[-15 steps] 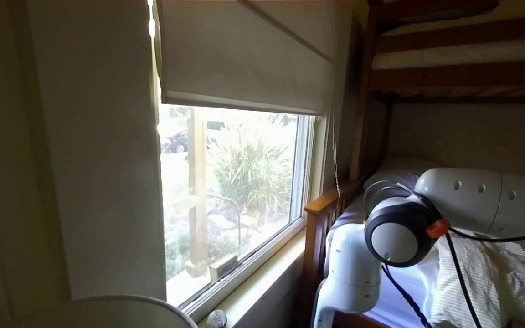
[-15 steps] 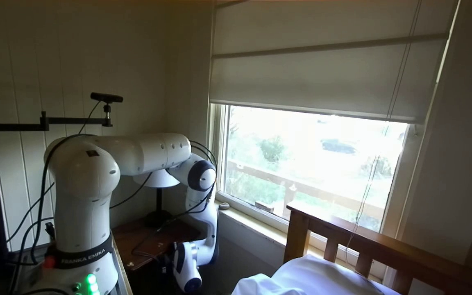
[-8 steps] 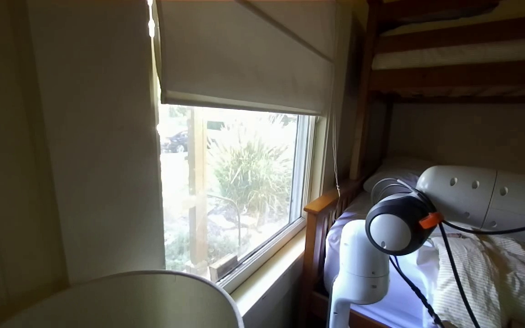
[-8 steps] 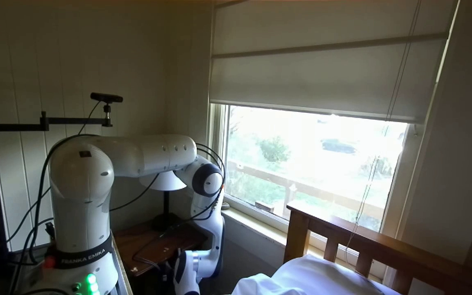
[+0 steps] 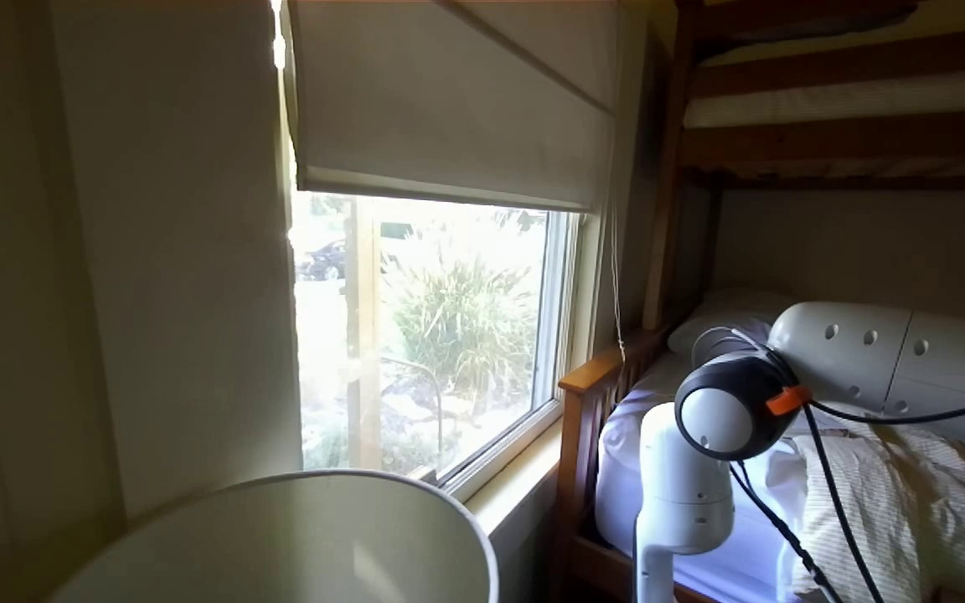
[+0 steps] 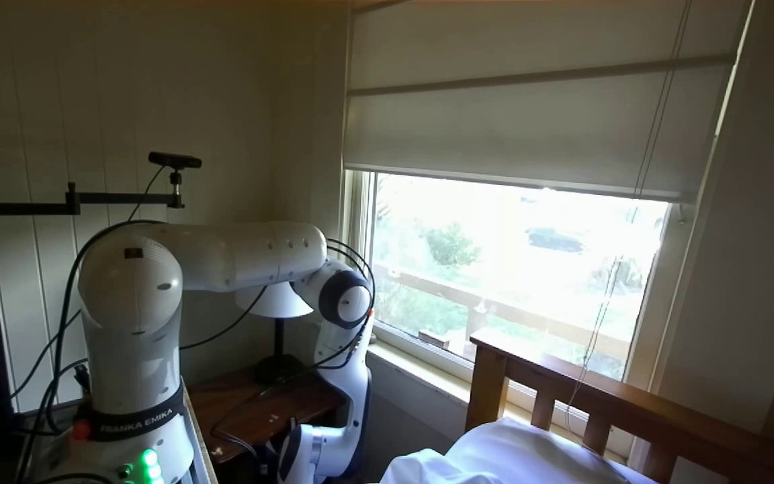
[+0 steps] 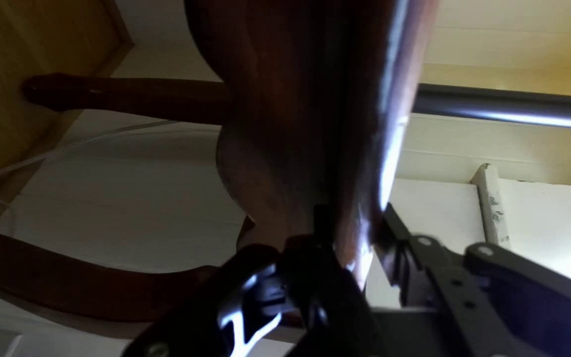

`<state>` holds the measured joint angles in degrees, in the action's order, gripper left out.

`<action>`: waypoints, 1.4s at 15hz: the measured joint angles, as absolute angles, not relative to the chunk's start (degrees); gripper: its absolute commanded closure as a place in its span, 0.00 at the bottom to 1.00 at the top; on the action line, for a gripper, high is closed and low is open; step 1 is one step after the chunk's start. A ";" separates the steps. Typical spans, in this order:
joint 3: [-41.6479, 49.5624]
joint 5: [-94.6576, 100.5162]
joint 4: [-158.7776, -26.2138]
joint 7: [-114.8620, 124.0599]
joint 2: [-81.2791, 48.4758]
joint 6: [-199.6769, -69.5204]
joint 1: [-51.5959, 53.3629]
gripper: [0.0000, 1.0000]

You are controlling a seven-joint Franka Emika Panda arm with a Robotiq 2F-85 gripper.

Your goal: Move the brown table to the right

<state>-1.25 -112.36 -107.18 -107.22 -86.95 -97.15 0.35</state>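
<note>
The brown table [image 6: 293,409] is a small, dark reddish-brown wooden table beside the robot's base in an exterior view. A lamp with a pale shade [image 6: 281,301] stands on it; this shade [image 5: 307,544] also shows large at the bottom of an exterior view. In the wrist view, the table's scalloped edge [image 7: 275,129] runs from the top down between the jaws, with curved legs [image 7: 137,99] at the left. My gripper [image 7: 355,216] is shut on this edge, one finger on each side. The exterior views do not show the fingers clearly.
A bed with a wooden end rail [image 6: 562,383] and white sheet [image 6: 508,450] stands on the window side. The windowsill [image 6: 420,373] runs behind the arm. Black cables [image 6: 279,383] hang across the table. A black camera stand [image 6: 31,209] stands behind the base.
In an exterior view the table and lamp have moved right together with the arm. In an exterior view the lampshade has come further up and right into the picture.
</note>
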 measured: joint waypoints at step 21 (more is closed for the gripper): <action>-0.24 -112.23 -107.61 -104.60 -84.78 -96.95 6.61 0.32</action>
<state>-0.24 -112.23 -107.61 -104.60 -84.78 -96.95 6.61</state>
